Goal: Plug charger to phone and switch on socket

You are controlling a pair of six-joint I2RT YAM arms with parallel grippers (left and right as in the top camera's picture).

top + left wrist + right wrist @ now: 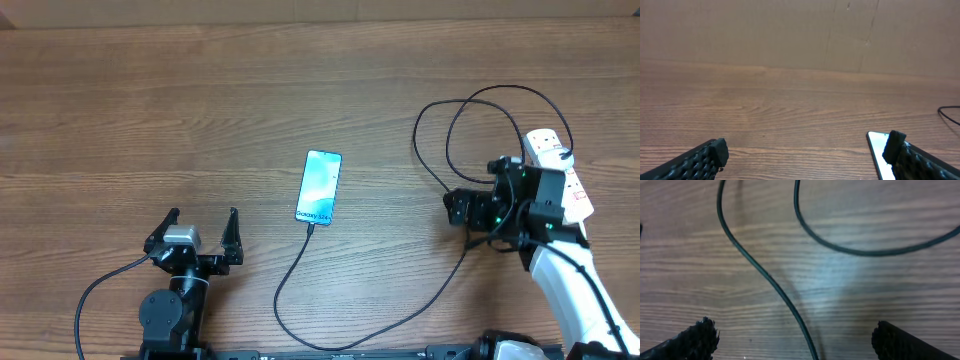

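Grippers: left gripper (203, 222) and right gripper (452, 208) gaped empty, flanking the slim blue-screened phone (319, 187).
Risk: the looped thin black charger cable (766, 275) could have snagged the right gripper, dragging the phone.

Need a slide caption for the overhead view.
Open left claw near the phone; open right claw over the charger cable by the socket.

overhead: one small line of print at the near end of the phone (319, 186) screen, which I read as "Galaxy S24", faint | my two wrist views: no lettering I can read
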